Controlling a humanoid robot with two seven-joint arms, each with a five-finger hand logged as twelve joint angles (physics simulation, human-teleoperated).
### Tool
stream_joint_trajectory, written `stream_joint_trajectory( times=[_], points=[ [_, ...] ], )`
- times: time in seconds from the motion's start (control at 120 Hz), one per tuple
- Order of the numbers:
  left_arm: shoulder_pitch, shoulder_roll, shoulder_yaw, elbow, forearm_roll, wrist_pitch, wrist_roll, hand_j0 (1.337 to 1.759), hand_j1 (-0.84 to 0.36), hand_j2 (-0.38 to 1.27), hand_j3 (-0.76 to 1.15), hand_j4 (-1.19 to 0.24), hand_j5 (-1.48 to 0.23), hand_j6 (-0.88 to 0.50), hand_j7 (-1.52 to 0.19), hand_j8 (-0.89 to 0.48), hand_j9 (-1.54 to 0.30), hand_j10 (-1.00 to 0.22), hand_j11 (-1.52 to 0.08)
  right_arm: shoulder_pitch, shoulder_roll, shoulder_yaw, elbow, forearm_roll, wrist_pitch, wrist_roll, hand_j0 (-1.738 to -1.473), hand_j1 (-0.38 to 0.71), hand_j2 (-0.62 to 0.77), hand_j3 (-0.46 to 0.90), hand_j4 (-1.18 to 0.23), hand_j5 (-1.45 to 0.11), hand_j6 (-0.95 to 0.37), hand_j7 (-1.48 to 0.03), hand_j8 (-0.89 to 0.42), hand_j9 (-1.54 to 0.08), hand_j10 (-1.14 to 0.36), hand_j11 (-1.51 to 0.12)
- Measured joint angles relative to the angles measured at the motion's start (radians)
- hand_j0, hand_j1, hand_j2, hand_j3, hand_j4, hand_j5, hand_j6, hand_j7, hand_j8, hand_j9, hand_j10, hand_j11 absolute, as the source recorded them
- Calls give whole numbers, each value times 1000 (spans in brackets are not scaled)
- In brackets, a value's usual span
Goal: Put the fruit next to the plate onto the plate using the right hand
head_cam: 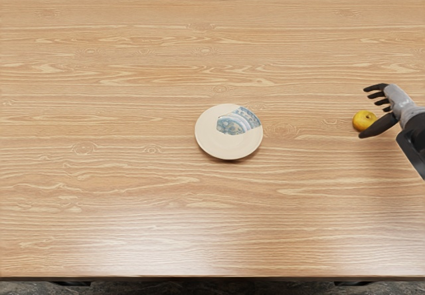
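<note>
Fruit lay just beside right hand, spread open, holding nothing; mistimed closing risked rolling it farther from plate

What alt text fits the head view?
The robot's right hand, fingers spread, is beside a small yellow fruit on a wooden table, near the picture's right edge. A cream plate with a blue patterned patch lies mid-table, well left of the fruit.

Light wood-grain table, dark floor strip along its near edge
</note>
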Motion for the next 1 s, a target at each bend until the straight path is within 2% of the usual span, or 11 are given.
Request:
stream_joint_trajectory(
  times=[0.217, 0.492, 0.65, 1.0],
  points=[
    [-1, 0, 0, 0, 0, 0, 0, 1658, 325, 4, 0, -21, -27, -21, -27, -21, -27, -21, -27, 2, 67, -10, -55, -1, -18, -6, -1658, 22, -58, 0, -313, -405, -315, -404, -314, -405, -313, -405],
    [-1, 0, 0, 0, 0, 0, 0, 1658, 325, 4, 0, -21, -27, -21, -27, -21, -27, -21, -27, 6, 87, -25, -94, -11, -20, -5, -1658, 81, -68, 0, -363, -469, -364, -469, -363, -469, -363, -469],
    [-1, 0, 0, 0, 0, 0, 0, 1658, 325, 4, 0, -21, -27, -21, -27, -21, -27, -21, -27, 8, 128, -32, -156, -13, -20, -5, -1658, 89, -70, 0, -369, -478, -370, -478, -370, -478, -369, -478],
    [0, 0, 0, 0, 0, 0, 0, 1658, 325, 4, 0, -21, -27, -21, -27, -21, -27, -21, -27, -5, 150, -47, -218, -14, -20, 0, -1658, 94, -71, 0, -372, -482, -373, -482, -373, -482, -372, -482]
  ],
)
